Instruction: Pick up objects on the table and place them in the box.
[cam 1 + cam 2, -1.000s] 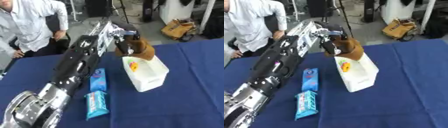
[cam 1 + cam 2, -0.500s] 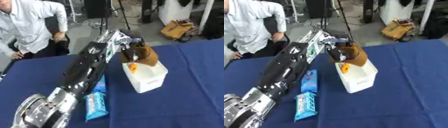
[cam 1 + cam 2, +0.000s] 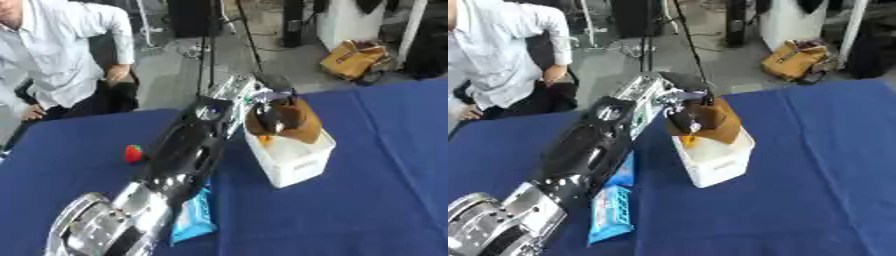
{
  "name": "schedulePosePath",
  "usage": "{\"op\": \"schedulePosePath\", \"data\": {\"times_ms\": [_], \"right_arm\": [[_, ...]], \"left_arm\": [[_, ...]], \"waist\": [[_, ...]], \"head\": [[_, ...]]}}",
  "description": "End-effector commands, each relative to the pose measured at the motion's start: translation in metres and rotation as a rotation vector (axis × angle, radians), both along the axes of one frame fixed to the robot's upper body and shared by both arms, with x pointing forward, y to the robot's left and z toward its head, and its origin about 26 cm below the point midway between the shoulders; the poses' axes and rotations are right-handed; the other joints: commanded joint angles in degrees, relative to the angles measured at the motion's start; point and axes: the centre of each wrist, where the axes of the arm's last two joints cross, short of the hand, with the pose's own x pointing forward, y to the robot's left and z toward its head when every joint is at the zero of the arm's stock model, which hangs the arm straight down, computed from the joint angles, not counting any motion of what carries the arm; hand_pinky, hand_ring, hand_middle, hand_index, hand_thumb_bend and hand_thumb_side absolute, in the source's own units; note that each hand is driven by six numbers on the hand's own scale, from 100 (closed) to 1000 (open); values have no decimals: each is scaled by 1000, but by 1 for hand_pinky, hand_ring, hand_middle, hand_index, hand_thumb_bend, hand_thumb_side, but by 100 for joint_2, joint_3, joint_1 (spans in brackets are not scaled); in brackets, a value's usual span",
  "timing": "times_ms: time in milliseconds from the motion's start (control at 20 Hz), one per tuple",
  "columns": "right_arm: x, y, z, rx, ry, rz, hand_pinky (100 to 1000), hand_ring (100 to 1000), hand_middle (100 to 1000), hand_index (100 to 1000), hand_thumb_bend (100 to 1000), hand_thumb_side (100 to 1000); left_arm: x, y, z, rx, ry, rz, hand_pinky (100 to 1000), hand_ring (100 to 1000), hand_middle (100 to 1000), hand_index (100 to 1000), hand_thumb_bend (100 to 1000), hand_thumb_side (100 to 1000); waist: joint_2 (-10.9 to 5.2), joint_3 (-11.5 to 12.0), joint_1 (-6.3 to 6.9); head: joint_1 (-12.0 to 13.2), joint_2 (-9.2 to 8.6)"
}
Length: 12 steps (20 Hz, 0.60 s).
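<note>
Since a moment ago the left hand has carried the brown object further over the white box. Its fingers curl round that brown, blocky, soft-looking piece, which sits tilted just below them above the box opening. Released askew, it could catch the rim and tip out. Blue packets lie to the left of the box, nearer me.

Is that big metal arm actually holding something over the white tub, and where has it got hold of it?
Yes. The left hand holds a brown object by its upper left side, above the white box.
</note>
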Motion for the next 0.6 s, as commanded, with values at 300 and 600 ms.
{"op": "schedulePosePath", "data": {"times_ms": [300,600], "right_arm": [[-2,1,8,-21,-22,9,801,799,758,680,100,822],[-1,2,9,-22,-24,15,801,798,757,679,100,821]], "left_arm": [[0,-5,8,5,-66,25,100,232,322,454,100,206],[-2,-9,4,8,-130,64,100,241,328,463,100,204]], "waist": [[-59,-72,-41],[-42,-119,-40]], "head": [[58,-52],[84,-70]]}}
